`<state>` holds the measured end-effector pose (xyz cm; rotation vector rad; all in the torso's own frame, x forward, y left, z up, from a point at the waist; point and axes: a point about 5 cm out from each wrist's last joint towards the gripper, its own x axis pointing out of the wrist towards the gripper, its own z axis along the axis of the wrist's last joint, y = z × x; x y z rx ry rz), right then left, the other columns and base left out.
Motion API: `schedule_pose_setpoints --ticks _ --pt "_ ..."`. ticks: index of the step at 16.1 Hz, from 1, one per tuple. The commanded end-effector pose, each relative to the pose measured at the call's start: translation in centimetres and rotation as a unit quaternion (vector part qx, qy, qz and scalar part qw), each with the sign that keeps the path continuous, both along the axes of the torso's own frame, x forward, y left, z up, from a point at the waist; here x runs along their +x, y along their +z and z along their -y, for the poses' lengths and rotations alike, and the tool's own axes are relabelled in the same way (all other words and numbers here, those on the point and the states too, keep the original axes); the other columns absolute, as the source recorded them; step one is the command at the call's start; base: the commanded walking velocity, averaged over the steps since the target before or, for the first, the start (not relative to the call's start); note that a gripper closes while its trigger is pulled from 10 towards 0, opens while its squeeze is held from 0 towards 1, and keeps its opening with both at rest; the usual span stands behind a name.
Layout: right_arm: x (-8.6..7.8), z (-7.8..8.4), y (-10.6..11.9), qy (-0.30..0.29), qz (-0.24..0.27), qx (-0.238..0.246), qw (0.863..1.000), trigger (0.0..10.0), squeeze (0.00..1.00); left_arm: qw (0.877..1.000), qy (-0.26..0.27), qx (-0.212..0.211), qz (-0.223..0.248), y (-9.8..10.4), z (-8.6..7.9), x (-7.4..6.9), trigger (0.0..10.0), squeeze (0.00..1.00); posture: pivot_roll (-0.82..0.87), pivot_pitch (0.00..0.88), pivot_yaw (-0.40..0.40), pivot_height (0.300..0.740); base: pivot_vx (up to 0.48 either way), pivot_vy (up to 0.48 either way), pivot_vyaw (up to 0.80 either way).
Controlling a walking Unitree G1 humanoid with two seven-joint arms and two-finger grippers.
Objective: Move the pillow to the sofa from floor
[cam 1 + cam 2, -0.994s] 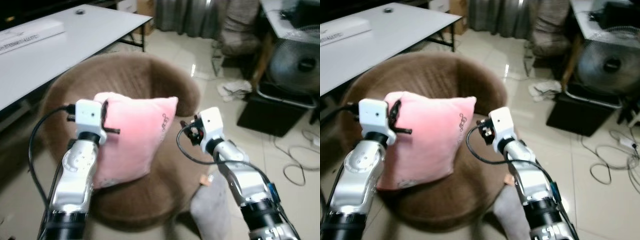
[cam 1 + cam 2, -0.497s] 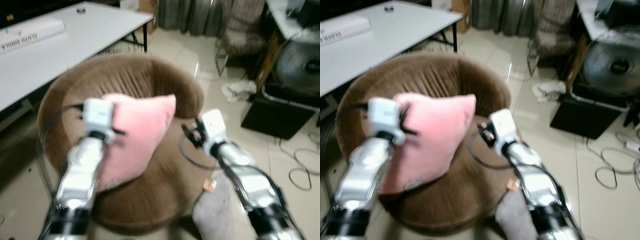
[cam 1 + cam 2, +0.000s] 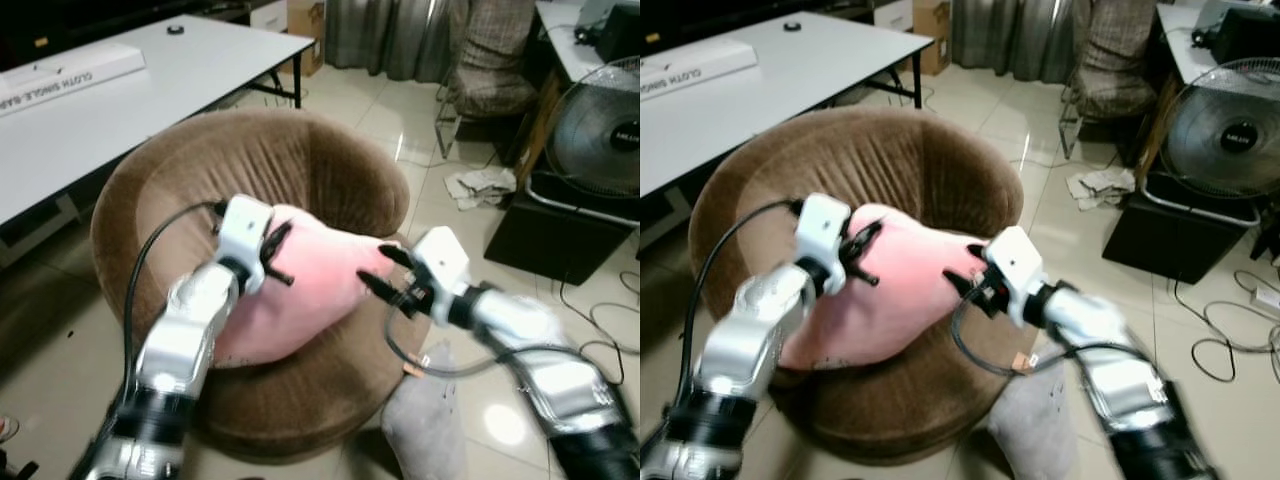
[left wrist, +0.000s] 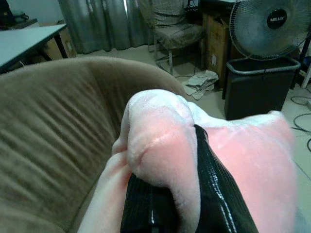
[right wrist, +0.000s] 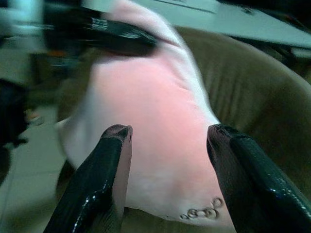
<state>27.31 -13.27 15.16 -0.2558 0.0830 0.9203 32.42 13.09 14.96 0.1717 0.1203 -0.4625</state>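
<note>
The pink pillow (image 3: 320, 285) lies tilted on the seat of the round brown sofa (image 3: 200, 170). My left gripper (image 3: 288, 254) is shut on the pillow's upper left corner; in the left wrist view a fold of pink plush (image 4: 160, 141) bulges between its black fingers (image 4: 216, 194). My right gripper (image 3: 370, 264) is open at the pillow's right corner. In the right wrist view its two fingers (image 5: 114, 160) stand apart, with the pillow (image 5: 160, 111) just beyond them.
A white table (image 3: 100, 100) stands to the left of the sofa. A grey cushion (image 3: 430, 420) lies on the tiled floor by the sofa's front right. A fan (image 3: 600, 130), a black bin (image 3: 560, 230) and cables (image 3: 610, 300) are at the right.
The pillow went from upright on the sofa seat to lying flatter. The left gripper moved right and slightly down, and the right gripper came closer to the pillow's right corner.
</note>
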Motion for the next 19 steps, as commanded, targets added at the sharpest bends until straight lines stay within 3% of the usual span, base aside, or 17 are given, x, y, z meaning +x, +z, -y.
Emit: schedule_pose_setpoints --ticks 1,2,3,7,9,12,14,15,16,19 --pt "-0.5 -0.1 0.7 0.032 -0.001 0.005 0.999 10.0 0.00 1.000 -0.006 0.006 0.015 1.3 0.2 0.7 10.0 0.00 0.06 0.000 -0.009 0.740 0.000 0.000 0.00" --pt "-0.8 0.7 1.5 0.056 -0.008 -0.009 0.998 10.0 0.00 1.000 0.012 0.003 0.013 2.3 0.0 2.1 10.0 0.00 0.05 0.000 -0.016 0.740 0.000 0.000 0.00" --pt "-0.8 0.7 1.5 0.056 -0.008 -0.009 0.998 10.0 0.00 1.000 0.012 0.003 0.013 2.3 0.0 2.1 10.0 0.00 0.05 0.000 -0.016 0.740 0.000 0.000 0.00" --pt "-2.0 1.3 1.6 0.090 -0.042 -0.020 0.995 10.0 0.00 0.998 0.051 0.015 -0.020 2.4 -0.4 4.5 10.0 0.00 0.04 0.000 -0.025 0.740 0.000 0.000 0.00" --pt "-2.7 1.4 1.0 0.096 -0.058 -0.035 0.993 10.0 0.00 0.993 0.072 0.062 -0.064 0.3 -0.9 5.3 10.0 0.00 0.03 0.000 -0.020 0.740 0.000 0.000 0.00" --pt "-3.8 1.1 0.1 0.094 -0.079 -0.048 0.991 10.0 0.00 0.985 0.133 0.070 -0.091 -1.9 -2.2 6.0 10.0 0.00 0.01 0.000 -0.019 0.740 0.000 0.000 0.00" --pt "-4.1 1.0 -0.8 0.066 -0.086 -0.071 0.992 10.0 0.00 0.977 0.189 0.056 -0.082 -1.7 -3.4 6.7 10.0 0.00 -0.01 0.013 -0.028 0.740 0.000 0.000 0.00" --pt "-4.1 1.0 -1.0 0.052 -0.085 -0.078 0.992 10.0 0.00 0.974 0.205 0.053 -0.080 -1.5 -3.8 6.8 10.0 0.59 -0.02 0.027 -0.031 0.740 0.000 0.000 0.00" --pt "-3.9 0.9 -1.3 0.028 -0.085 -0.082 0.993 10.0 0.00 0.969 0.229 0.051 -0.076 -1.2 -4.5 7.0 10.0 1.00 -0.02 0.042 -0.034 0.740 0.000 0.000 0.00" --pt "-4.1 0.3 -1.2 0.008 -0.084 -0.074 0.994 10.0 0.00 0.963 0.254 0.075 -0.048 0.2 -5.6 7.6 10.0 1.00 -0.04 0.064 -0.031 0.740 0.000 0.000 0.00"
